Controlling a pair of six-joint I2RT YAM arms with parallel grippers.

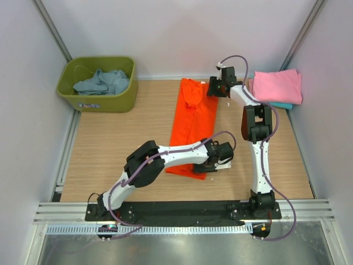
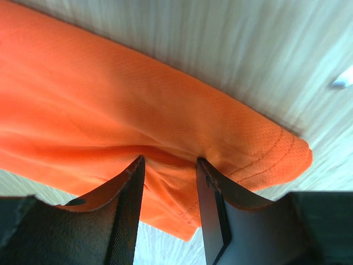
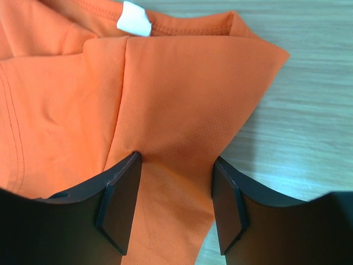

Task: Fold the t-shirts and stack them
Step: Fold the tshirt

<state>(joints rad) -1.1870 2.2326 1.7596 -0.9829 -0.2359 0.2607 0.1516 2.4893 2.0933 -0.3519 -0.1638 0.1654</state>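
Note:
The orange t-shirt [image 1: 190,124] lies folded into a long strip down the middle of the table. My left gripper [image 1: 213,165] is at its near right corner. In the left wrist view the jaws [image 2: 170,165] stand apart with puckered orange hem fabric [image 2: 110,94] between them. My right gripper [image 1: 213,88] is at the far right corner by the collar. In the right wrist view the jaws [image 3: 176,160] stand apart astride a fold of orange cloth [image 3: 182,99], near the white neck label [image 3: 134,19]. A folded pink shirt [image 1: 278,85] lies on a teal one [image 1: 284,105] at the far right.
An olive-green tub [image 1: 99,103] at the far left holds a crumpled blue-grey shirt [image 1: 102,81]. White walls close in the table on three sides. The wooden tabletop [image 1: 121,138] shows on both sides of the orange strip.

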